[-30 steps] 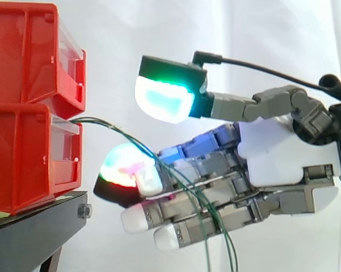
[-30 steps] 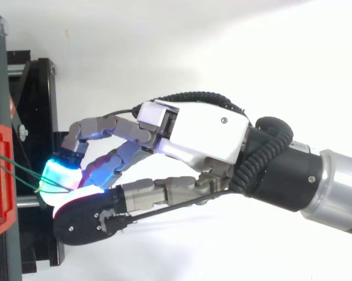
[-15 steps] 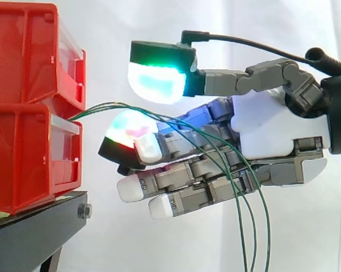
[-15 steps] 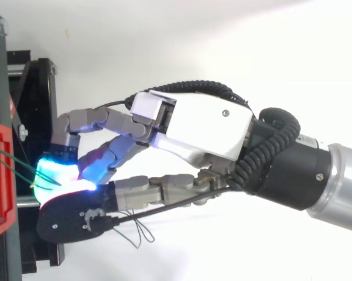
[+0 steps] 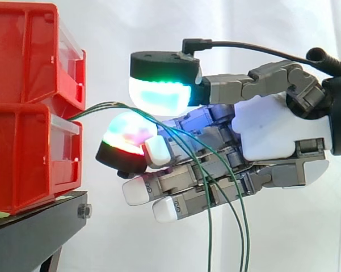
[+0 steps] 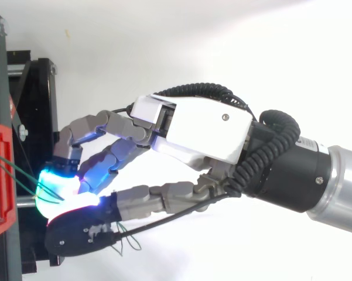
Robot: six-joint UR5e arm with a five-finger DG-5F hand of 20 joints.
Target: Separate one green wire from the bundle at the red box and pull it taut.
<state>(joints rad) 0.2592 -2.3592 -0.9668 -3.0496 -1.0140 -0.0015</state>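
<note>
Before a white curtain, two red bins sit stacked on a black stand at 9 o'clock in the side view. The hand reaches in from 3 o'clock, its fingers curled toward the thumb and its thumb pad raised just above a glowing fingertip. The green wires leave the top of the lower bin, pass through that narrow gap, drape across the fingers and hang slack toward 6 o'clock. From above, the hand points toward 9 o'clock.
</note>
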